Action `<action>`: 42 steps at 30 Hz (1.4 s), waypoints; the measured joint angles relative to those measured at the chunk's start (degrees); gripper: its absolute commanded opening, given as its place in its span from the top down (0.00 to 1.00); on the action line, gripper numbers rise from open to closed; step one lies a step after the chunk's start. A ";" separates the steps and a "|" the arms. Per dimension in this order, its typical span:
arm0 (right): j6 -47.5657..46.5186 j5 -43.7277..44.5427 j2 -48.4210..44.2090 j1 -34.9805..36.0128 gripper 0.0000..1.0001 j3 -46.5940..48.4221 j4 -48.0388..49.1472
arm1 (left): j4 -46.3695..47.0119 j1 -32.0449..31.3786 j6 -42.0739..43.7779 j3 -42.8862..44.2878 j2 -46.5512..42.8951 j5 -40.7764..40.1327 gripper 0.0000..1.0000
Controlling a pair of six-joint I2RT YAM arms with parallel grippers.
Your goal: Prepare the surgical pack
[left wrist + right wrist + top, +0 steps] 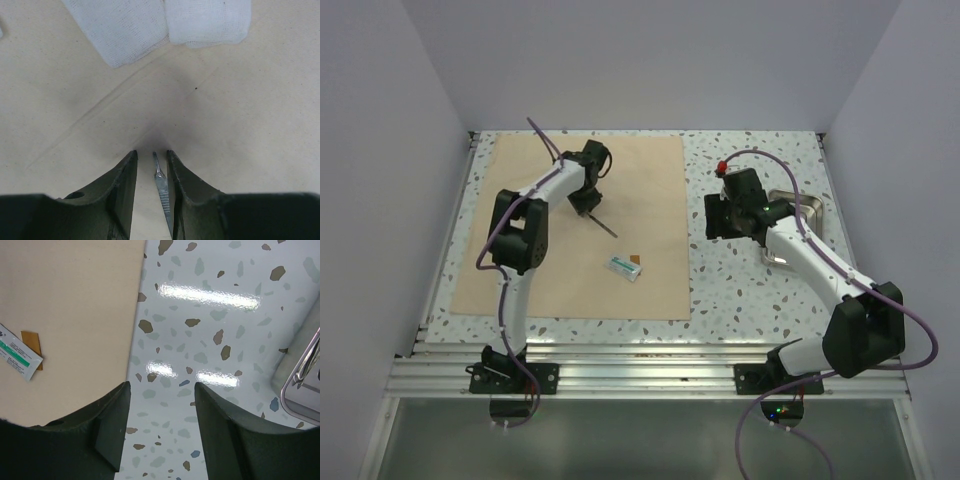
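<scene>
The tan sheet lies flat on the left half of the table. My left gripper points down at the sheet's upper middle. Its fingers are open and straddle a slim metal instrument with a ribbed handle. The instrument leans on the right finger, with a gap to the left one. It sticks out toward the lower right. Two white gauze squares lie just beyond. A small packet rests on the sheet. My right gripper hangs open and empty over the bare table, beside the steel tray.
The speckled tabletop lies between the sheet's right edge and the tray's rim. Thin metal pieces show inside the tray. White walls close in the table at the back and both sides. A brown tab sits by the packet.
</scene>
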 measured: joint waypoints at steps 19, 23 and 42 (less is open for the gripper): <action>0.00 -0.02 0.00 0.94 0.42 0.00 0.00 | -1.97 -0.31 2.95 4.85 3.10 -1.44 0.82; -0.02 -0.02 0.00 1.14 0.42 0.00 0.02 | -1.66 -0.70 3.72 4.96 3.26 -1.99 0.86; 0.68 -4.81 2.47 3.98 0.42 0.00 2.95 | 8.26 -1.03 8.70 -5.20 -2.40 -1.03 1.00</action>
